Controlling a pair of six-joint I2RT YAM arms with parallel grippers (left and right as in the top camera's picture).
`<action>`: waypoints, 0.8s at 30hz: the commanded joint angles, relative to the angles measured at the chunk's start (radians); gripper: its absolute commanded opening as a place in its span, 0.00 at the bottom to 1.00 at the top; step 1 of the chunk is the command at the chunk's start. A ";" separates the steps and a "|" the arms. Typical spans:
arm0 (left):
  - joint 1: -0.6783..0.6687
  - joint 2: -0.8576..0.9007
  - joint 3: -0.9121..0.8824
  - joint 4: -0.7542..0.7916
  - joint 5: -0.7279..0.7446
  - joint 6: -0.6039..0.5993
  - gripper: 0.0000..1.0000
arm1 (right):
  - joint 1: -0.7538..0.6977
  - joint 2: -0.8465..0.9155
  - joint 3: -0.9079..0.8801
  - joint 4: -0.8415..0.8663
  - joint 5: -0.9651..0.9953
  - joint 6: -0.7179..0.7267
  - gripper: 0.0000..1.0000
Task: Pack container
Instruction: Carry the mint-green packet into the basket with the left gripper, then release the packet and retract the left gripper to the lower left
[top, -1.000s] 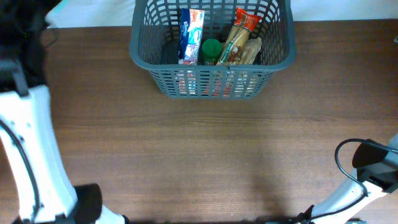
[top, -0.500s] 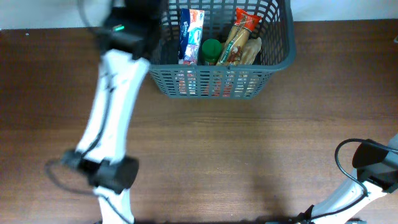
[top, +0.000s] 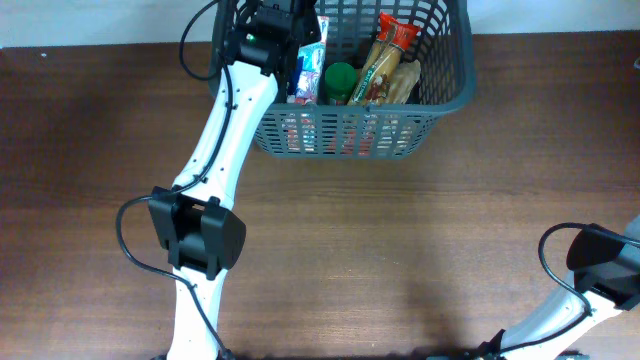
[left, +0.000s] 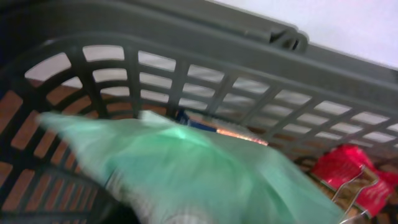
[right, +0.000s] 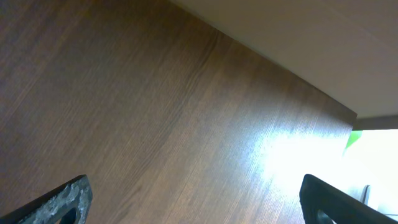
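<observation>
**Left arm now over the container**

Nearest, the right end effector (right: 199, 202) stands open and empty above the brown wooden bench (top: 400, 230). The left arm has swung in from the left. The left end effector (top: 290, 30) hangs over the container (top: 340, 130) at the bench's far edge, its grip impossible to tell. A blurred pale green packet (left: 186, 174) lies before it. The wall beyond is white.

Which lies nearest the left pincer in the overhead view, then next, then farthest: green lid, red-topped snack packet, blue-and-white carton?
1. Blue-and-white carton, beside the left pincer.
2. Green lid, middle of the basket.
3. Red-topped snack packet, basket's right.
</observation>
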 joint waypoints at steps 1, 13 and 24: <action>0.003 -0.004 0.014 -0.013 -0.015 -0.006 0.43 | -0.004 0.002 -0.002 -0.006 0.016 0.008 0.99; 0.003 -0.014 0.088 -0.024 -0.023 0.106 0.99 | -0.004 0.002 -0.002 -0.006 0.016 0.008 0.99; 0.061 -0.225 0.434 -0.359 -0.166 0.113 0.99 | -0.004 0.002 -0.002 -0.006 0.016 0.008 0.99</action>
